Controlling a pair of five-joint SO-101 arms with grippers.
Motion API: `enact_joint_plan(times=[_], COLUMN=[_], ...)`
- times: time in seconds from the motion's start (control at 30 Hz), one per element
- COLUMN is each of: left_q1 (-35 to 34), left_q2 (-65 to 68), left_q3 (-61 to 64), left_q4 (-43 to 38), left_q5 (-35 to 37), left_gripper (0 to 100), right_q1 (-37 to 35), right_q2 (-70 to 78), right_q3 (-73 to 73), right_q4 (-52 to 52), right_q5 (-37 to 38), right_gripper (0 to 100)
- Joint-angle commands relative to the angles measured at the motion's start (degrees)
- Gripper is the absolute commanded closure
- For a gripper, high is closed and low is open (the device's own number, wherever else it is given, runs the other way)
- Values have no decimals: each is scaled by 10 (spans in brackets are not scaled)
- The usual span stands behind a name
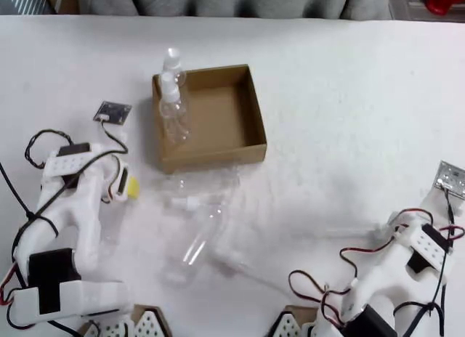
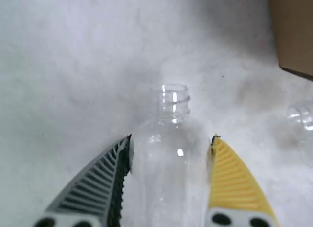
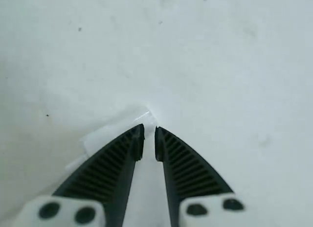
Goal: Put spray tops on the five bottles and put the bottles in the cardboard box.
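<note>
Squarely between left jaws: uncapped bottle (image 2: 168, 158).

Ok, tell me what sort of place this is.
Probably a robotics lab bench: two white wired robot arms on a white table, plus an open brown cardboard box holding clear plastic spray bottles.

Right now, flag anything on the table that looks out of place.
Clear bottles lie tipped on their sides on the table in front of the cardboard box, scattered rather than standing. The bottle in the left gripper has a bare open neck, no spray top. Nothing looks spilled or broken.
</note>
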Motion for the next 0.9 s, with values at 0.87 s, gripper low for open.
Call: enact_joint_plan(times=[0.87], left_q1=[-6], left_q2=[-7], left_q3=[-30], left_q4=[-7], left_q5=[-8], left_gripper=[980], right_q1=[-112], right_q2=[-12], right_q3=[-167], right_q4=[228], right_q5=[-389], right_gripper=[831])
